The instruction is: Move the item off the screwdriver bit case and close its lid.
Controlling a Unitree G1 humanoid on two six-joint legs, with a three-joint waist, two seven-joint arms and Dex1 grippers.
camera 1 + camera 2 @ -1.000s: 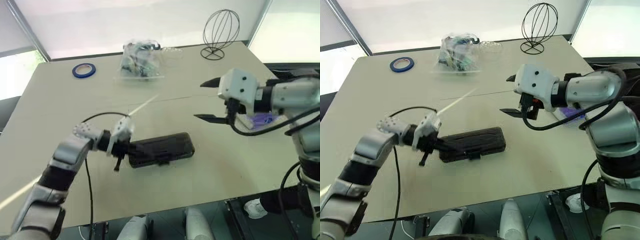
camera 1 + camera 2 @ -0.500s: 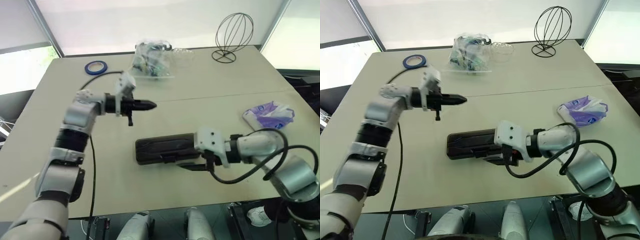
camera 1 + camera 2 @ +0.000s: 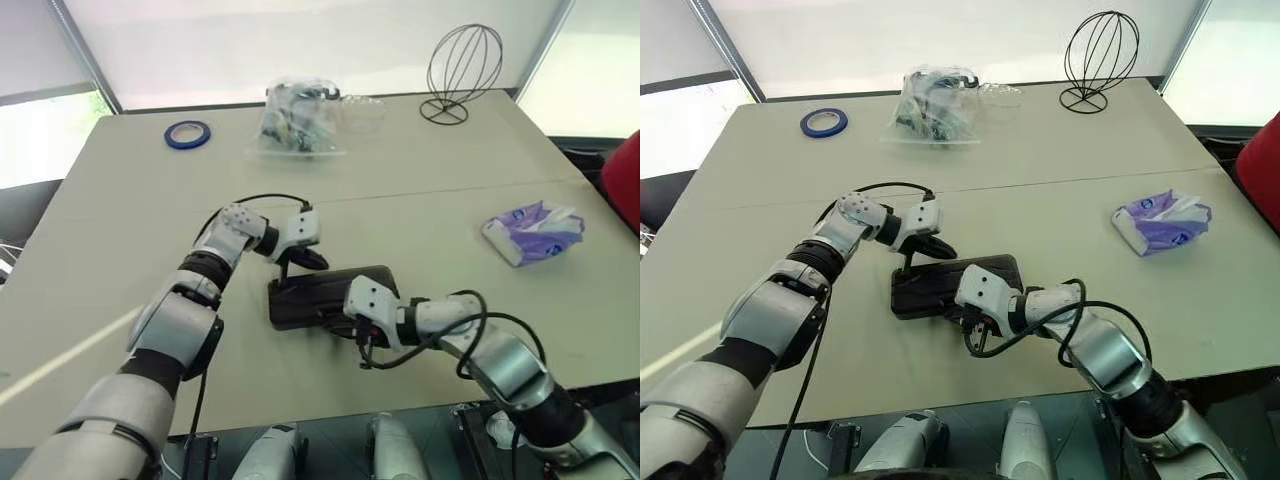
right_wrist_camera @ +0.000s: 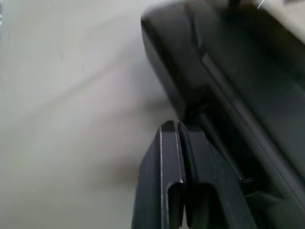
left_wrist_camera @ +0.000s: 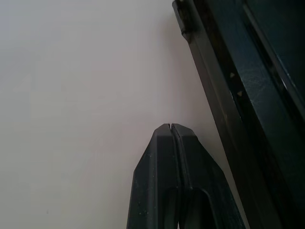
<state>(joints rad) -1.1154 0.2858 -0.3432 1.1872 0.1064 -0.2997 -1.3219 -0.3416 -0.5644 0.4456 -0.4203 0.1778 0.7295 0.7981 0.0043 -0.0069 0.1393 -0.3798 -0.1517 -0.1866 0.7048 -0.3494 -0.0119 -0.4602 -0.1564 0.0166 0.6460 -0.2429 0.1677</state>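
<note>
Grippers pinched shut at closed case

Head view: screwdriver bit case (image 3: 325,296) lay mid-table, lid down; left gripper (image 3: 318,260) at its far edge, right gripper (image 3: 362,340) at its near edge; purple packet (image 3: 532,230) well apart. Wrist views: both fingers (image 5: 174,157) clenched empty beside case.

Case (image 3: 325,296) glossy dark plastic; packet (image 3: 532,230) crinkly film; table (image 3: 440,170) matt.

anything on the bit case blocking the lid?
Nothing visible. The purple-and-white packet lies on the table, well clear of the screwdriver bit case. Both shut grippers, left gripper and right gripper, sit at its edges.
</note>
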